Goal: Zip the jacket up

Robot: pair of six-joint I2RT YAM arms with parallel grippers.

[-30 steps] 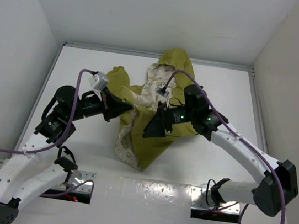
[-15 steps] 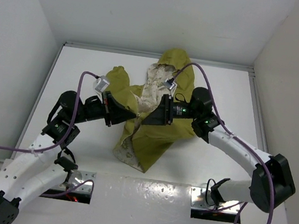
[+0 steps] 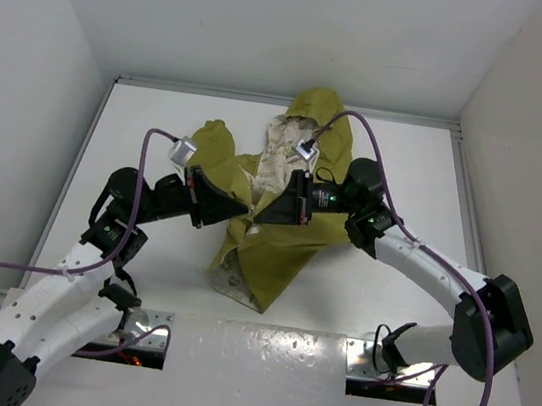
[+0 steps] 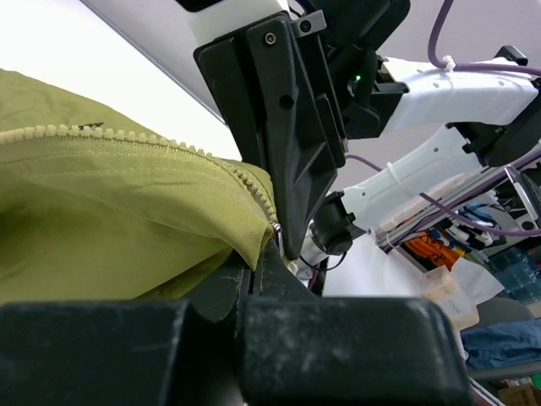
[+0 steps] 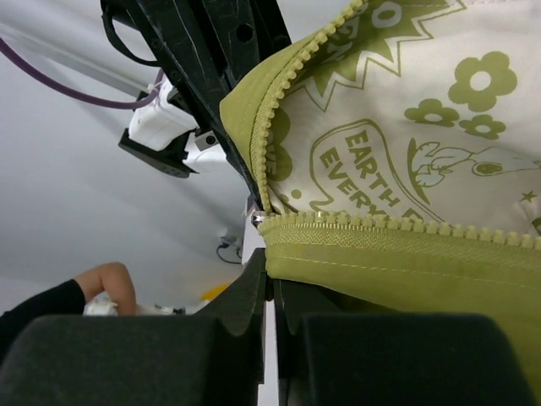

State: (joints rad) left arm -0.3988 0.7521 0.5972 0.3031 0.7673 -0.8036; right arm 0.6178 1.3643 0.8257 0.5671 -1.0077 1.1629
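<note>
The olive-green jacket [image 3: 279,255] lies in the middle of the table with its hood [image 3: 317,104] at the far end. Its front is open, showing cream lining [image 3: 275,158]. My left gripper [image 3: 241,205] and right gripper [image 3: 258,217] meet tip to tip at the jacket's open front edge. In the left wrist view my left gripper [image 4: 254,269] is shut on a corner of the jacket [image 4: 110,220] below the zipper teeth [image 4: 127,139]. A small metal zipper part [image 4: 276,234] sits at that corner. In the right wrist view my right gripper [image 5: 270,281] is shut at the hem of the jacket [image 5: 406,254], under its zipper teeth [image 5: 397,224] and the printed lining [image 5: 406,127].
White walls close in the table [image 3: 151,126] on the left, the right and the far side. A metal rail [image 3: 261,348] carries both arm bases at the near edge. Purple cables [image 3: 353,124] loop above the grippers. A person's forearm [image 5: 84,283] shows far off in the right wrist view.
My right gripper moved left to the jacket's front edge beside the left gripper and closed there. The left gripper stayed shut on the fabric, shifting slightly.
</note>
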